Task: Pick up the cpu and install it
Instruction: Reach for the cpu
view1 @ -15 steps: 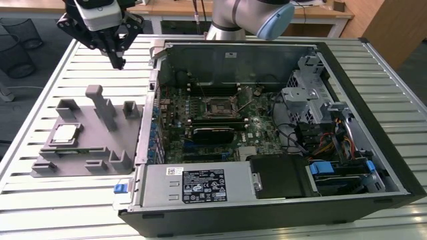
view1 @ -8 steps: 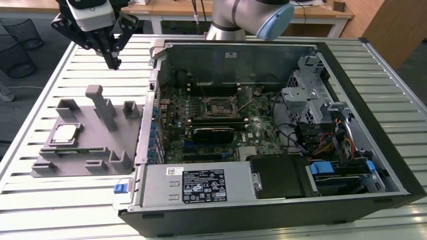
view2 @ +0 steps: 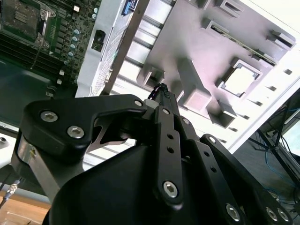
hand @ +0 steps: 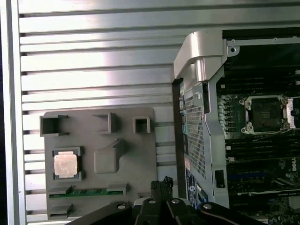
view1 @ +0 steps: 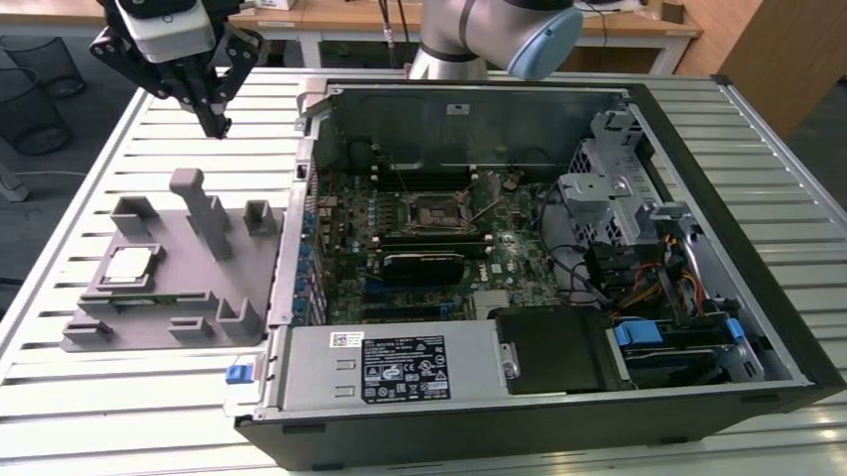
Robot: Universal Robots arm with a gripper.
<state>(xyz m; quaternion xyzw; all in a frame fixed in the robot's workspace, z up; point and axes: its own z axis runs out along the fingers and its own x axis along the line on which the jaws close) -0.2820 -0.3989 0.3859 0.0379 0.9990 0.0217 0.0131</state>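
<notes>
We start with the exterior view. The gripper point(view1: 212, 127) hangs in the upper left of the frame above the slatted table point(view1: 93, 397), fingers pinched together on nothing, just past the far edge of the grey jig point(view1: 192, 283). The cpu point(view1: 129, 266) lies flat in its own square pocket at the jig's left. We judge the walls around it keep it square for a straight-down grab. A stick point(view1: 133, 298) sits in a slot just beside it. The case point(view1: 463, 124) fills centre and right, lying open on its side so the socket point(view1: 437, 210) faces up, and we see no chip in it. Over to the second wrist view: the gripper point(view2: 161, 90) comes to a closed point with nothing between the tips. The jig point(view2: 187, 28) is beneath, and the cpu point(view2: 240, 78) sits in its pocket well apart from them. Now the first wrist view, looking straight down. The cpu point(hand: 65, 165) is alone in its pocket, shiny side up, with the stick point(hand: 89, 192) slotted next to it. The jig's other pockets look bare, and the socket point(hand: 265, 115) inside the case shows dark and unfilled.
</notes>
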